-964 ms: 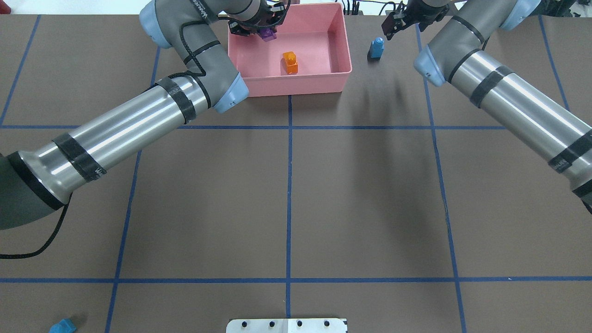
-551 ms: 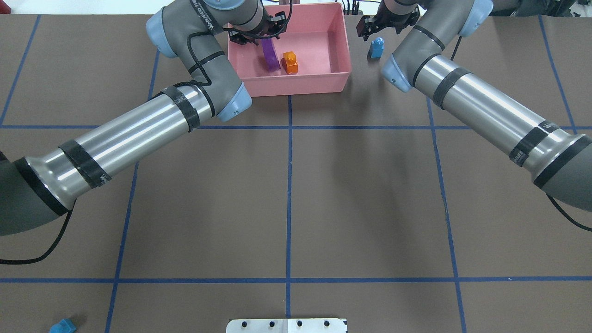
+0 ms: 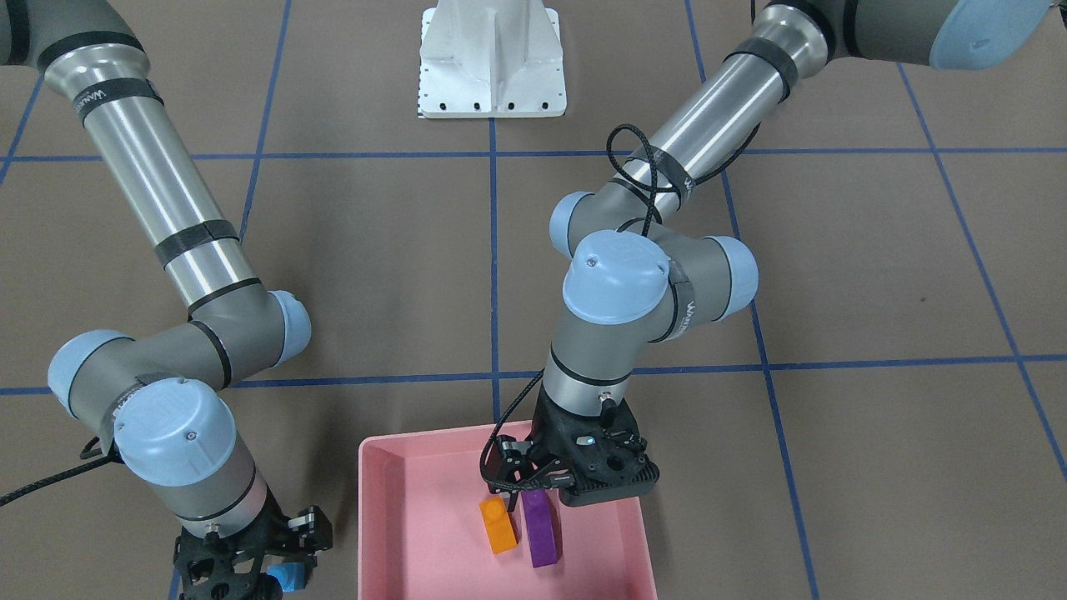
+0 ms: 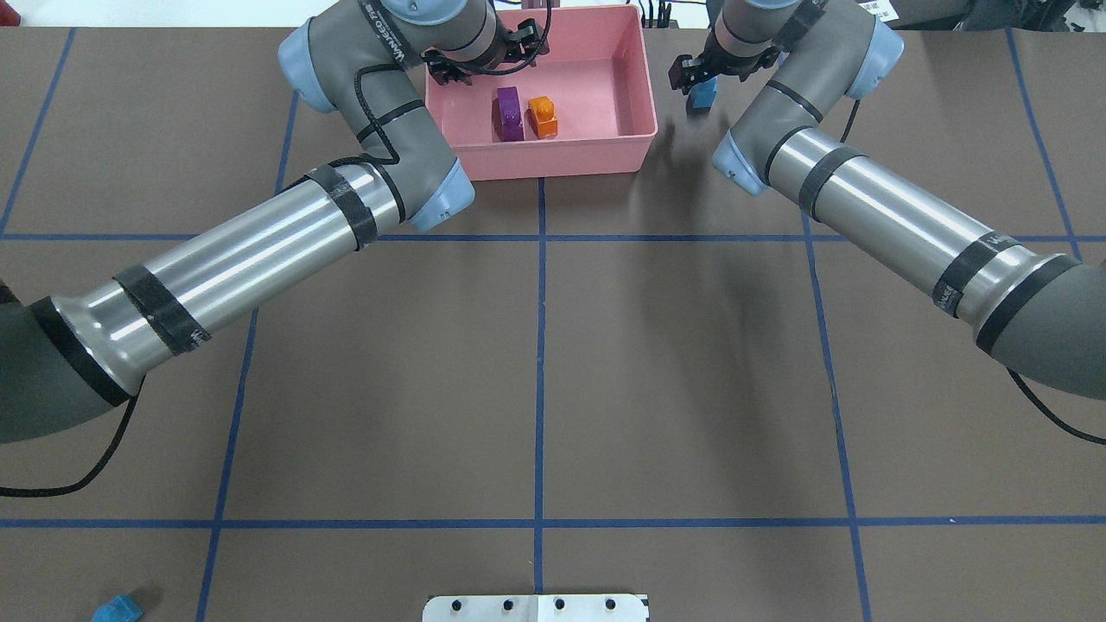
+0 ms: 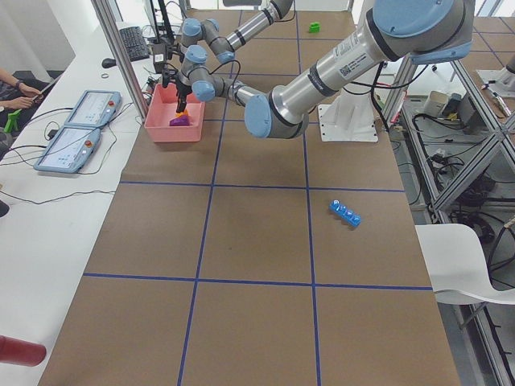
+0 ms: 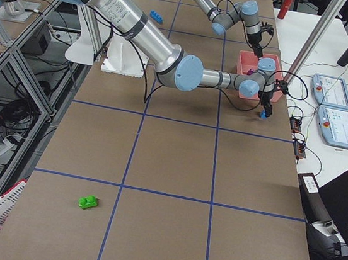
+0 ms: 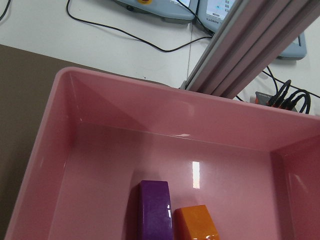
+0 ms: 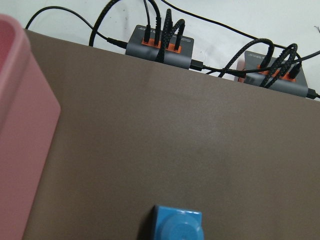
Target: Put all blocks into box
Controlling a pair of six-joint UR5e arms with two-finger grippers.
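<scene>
Blocks are split between the box and the open desk. Two lie on the floor of the shallow pink plastic box, which sits at the far edge of the brown desk. One is a long purple studded plastic brick lying flat, and just right of it is an orange sloped plastic brick.

The left jaws hang above the purple brick, clear of it, released and holding nothing. The brick rests on the floor on its own, so this reads as a finished drop-off. The low height probably serves to stop a brick bouncing out.

Right of the box, apart from its wall, a tiny blue plastic cube stands stud-up on the desk. The right jaws point down right over it and look spread rather than clenched. The wrist view shows the cube sitting free, so I judge this to be the approach to a grasp, made from above because the cube's flat sides suit it.

Two more bricks wait well away. A long blue four-stud plastic brick lies at the near left corner, and a green two-stud plastic brick lies out toward the desk's right end. With two of the five I can see in the box, the task is under halfway done.
</scene>
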